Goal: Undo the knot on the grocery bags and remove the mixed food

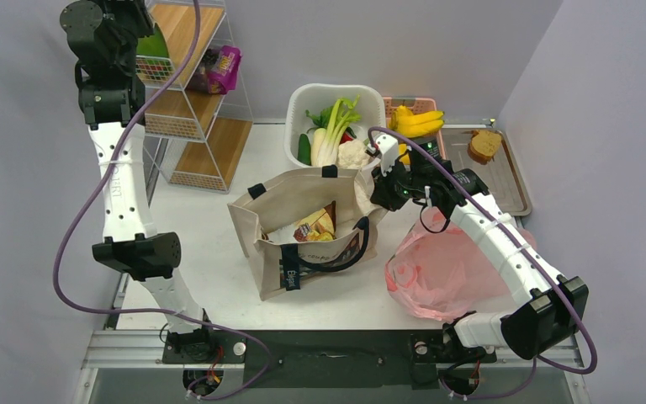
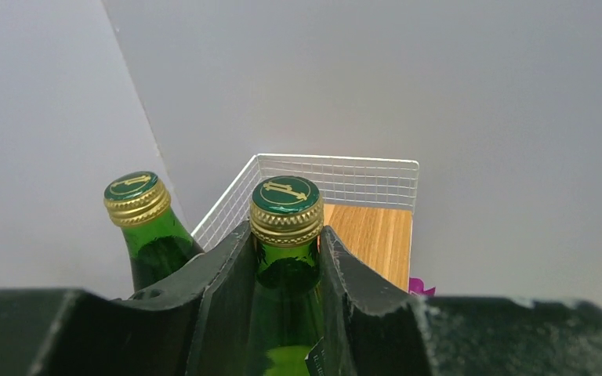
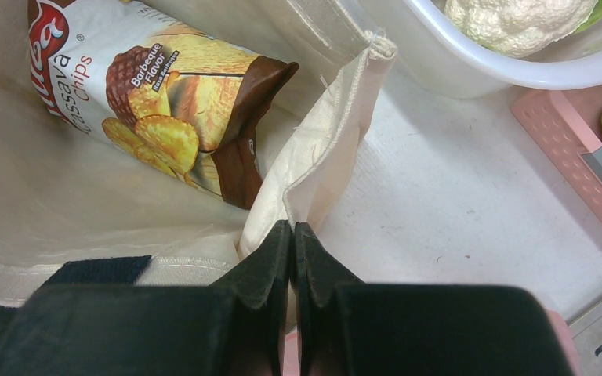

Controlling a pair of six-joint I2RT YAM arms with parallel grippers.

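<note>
My left gripper is shut on the neck of a green bottle with a gold-and-green cap, held up at the wooden shelf at the back left. A second green bottle stands just left of it. My right gripper is shut on the right rim of the beige canvas tote, which stands open in mid-table. A brown snack packet lies inside the tote. The pink plastic bag lies slumped under my right arm. Its knot is not in view.
A white basket behind the tote holds a radish, leafy stalks and cauliflower. A pink crate holds bananas. A grey tray with bread is at the back right. A purple snack packet sits on the shelf.
</note>
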